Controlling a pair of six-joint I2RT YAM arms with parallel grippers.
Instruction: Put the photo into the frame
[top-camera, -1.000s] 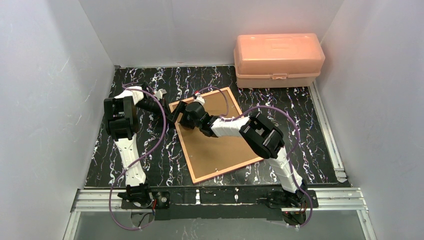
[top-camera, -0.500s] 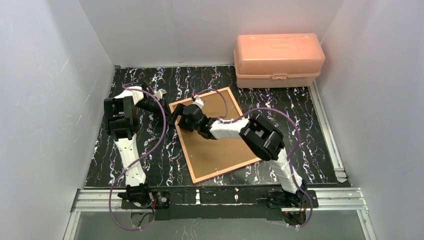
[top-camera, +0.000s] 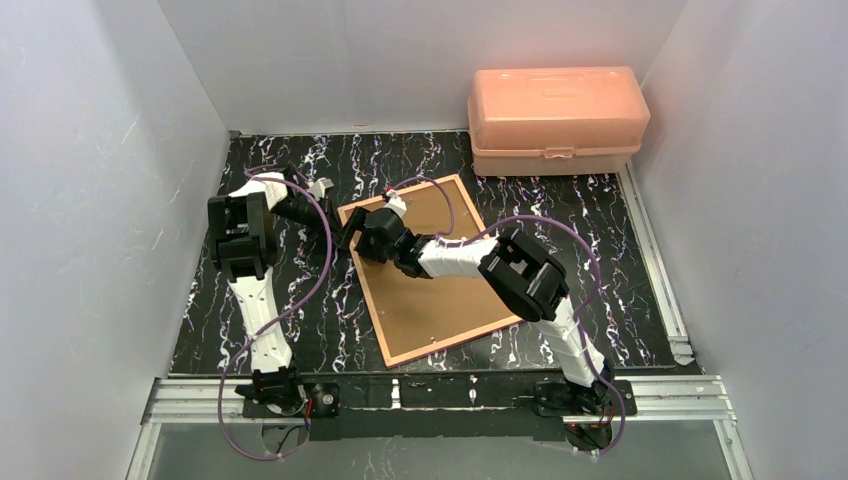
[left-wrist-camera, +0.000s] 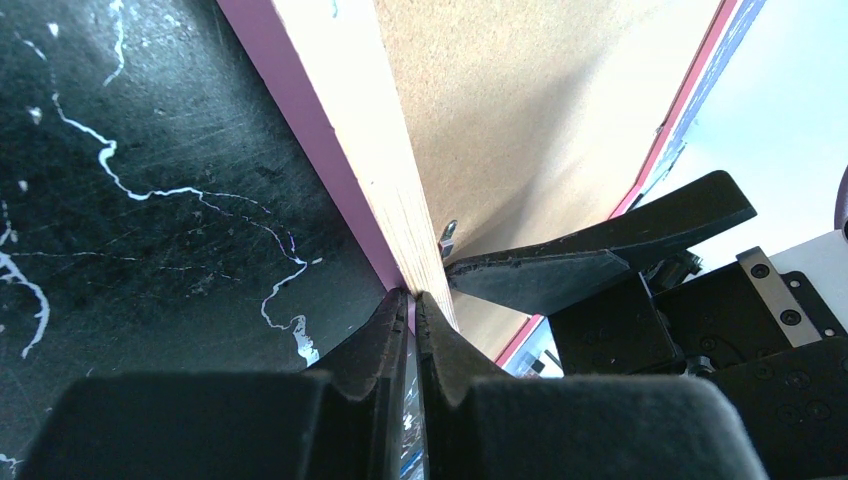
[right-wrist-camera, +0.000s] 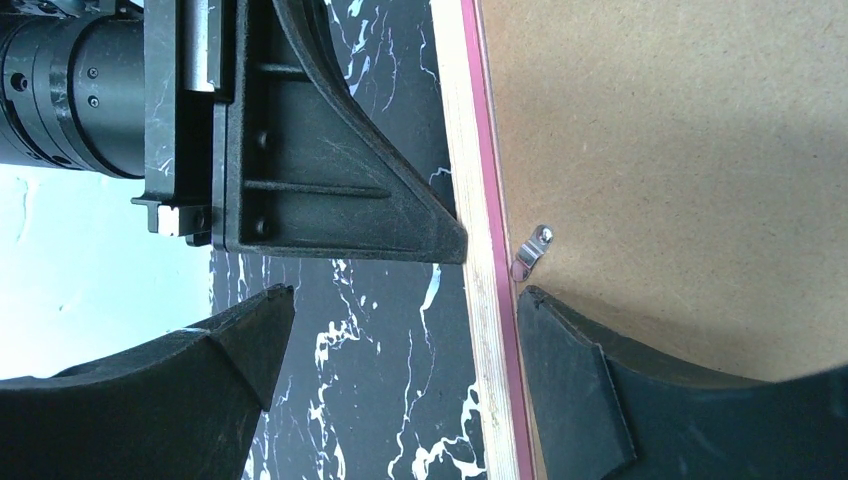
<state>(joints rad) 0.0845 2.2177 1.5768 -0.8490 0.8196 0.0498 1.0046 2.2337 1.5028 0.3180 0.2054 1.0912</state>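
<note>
Wrist views only: left pincer (left-wrist-camera: 412, 298) pressed together at frame (left-wrist-camera: 360, 120) edge; right pincer (right-wrist-camera: 405, 300) spread astride it.

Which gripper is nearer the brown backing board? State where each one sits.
Right. The right gripper, open, straddles the frame rail, one finger over the backing board. The left gripper, shut, has its tips at that rail's outer edge, off the board.

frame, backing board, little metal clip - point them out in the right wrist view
frame (right-wrist-camera: 485, 330): right wrist view, its tan wood edge strip
backing board (right-wrist-camera: 680, 150): right wrist view, bare brown face
metal clip (right-wrist-camera: 530, 253): right wrist view, middle of the silver tab
</note>
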